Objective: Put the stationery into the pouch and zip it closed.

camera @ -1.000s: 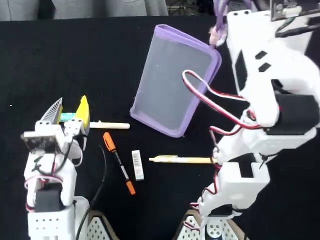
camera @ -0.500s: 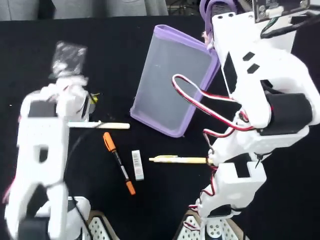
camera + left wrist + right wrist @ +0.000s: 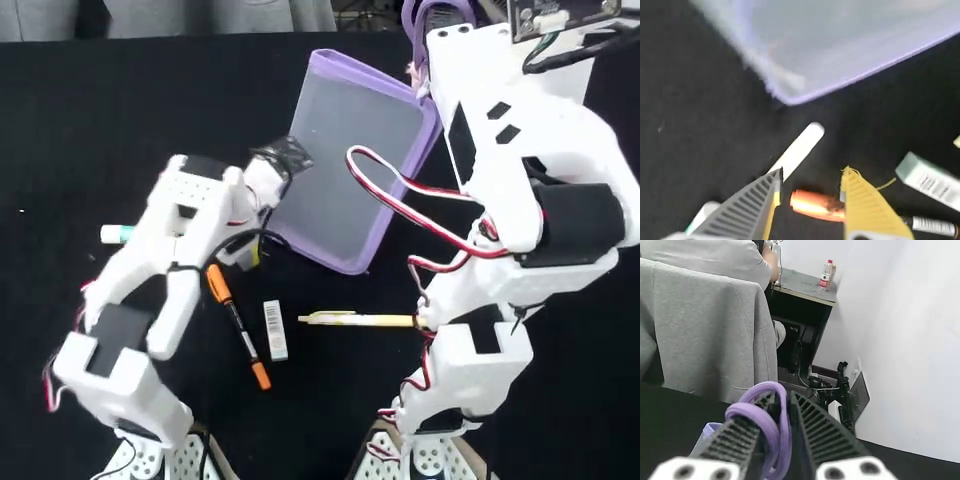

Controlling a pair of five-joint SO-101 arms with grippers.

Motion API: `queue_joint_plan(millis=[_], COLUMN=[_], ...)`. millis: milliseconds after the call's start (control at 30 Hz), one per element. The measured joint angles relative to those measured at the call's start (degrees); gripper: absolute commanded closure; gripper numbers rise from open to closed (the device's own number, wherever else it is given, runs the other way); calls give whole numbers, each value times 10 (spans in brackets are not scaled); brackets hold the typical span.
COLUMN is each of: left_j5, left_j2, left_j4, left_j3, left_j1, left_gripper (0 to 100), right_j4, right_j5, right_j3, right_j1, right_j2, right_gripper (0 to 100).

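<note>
We see the translucent, purple-edged pouch [image 3: 345, 165] tilted at upper centre, black table [image 3: 100, 120] spreading to its left. Our left gripper [image 3: 812, 175] gapes over an orange marker [image 3: 815, 204]; the right gripper [image 3: 784, 399] pinches the pouch's purple loop [image 3: 747, 412].

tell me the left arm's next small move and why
Probably lower the left gripper and close on the orange marker: its open jaws straddle the marker's orange end, while the right gripper grips the pouch by its loop.
</note>
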Motion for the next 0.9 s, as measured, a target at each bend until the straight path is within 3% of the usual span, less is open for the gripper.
queue_joint_plan(millis=[433, 633, 900], left_j5=[-5, -7, -5], left_j2=[139, 181, 196], left_j4=[-35, -32, -31], left_j3=[-76, -113, -127], left_j1=[-5, -8, -5], left_gripper=[803, 976, 971], right_j4=[0, 0, 0], right_j5=[0, 0, 0], right_j3=[0, 0, 0], right_j1=[0, 0, 0], right_j2=[0, 0, 0], right_gripper=[974, 974, 974])
